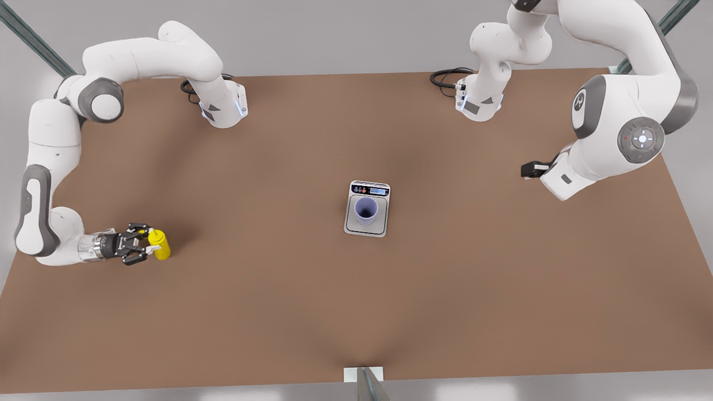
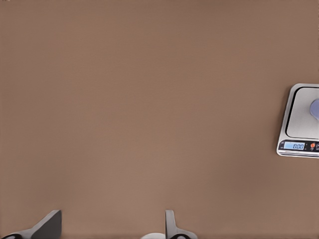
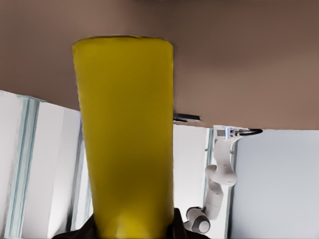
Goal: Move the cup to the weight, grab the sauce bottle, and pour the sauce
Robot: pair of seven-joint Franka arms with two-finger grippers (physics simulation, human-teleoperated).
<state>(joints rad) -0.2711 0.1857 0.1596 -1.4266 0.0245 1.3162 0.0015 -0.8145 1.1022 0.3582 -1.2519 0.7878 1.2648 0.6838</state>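
The lavender cup (image 1: 366, 210) stands upright on the plate of the silver weight (image 1: 356, 227) at mid-table. The yellow sauce bottle (image 1: 160, 245) is held up off the table at the front view's left, nozzle up. My right gripper (image 1: 146, 244) reaches in sideways above the table and is shut on the bottle (image 3: 124, 139), one finger on each side. My left gripper (image 2: 109, 221) hangs open with nothing in it, high over bare table at the front view's right. From there the weight (image 2: 299, 117) and the rim of the cup (image 2: 315, 107) show off to one side.
The brown table (image 1: 473, 278) carries both arm bases (image 1: 223, 108) (image 1: 479, 100) along its far edge, each with a black cable loop. A small bracket (image 1: 363, 374) sits at the near edge. The left arm's elbow (image 1: 613, 139) hangs over the right side.
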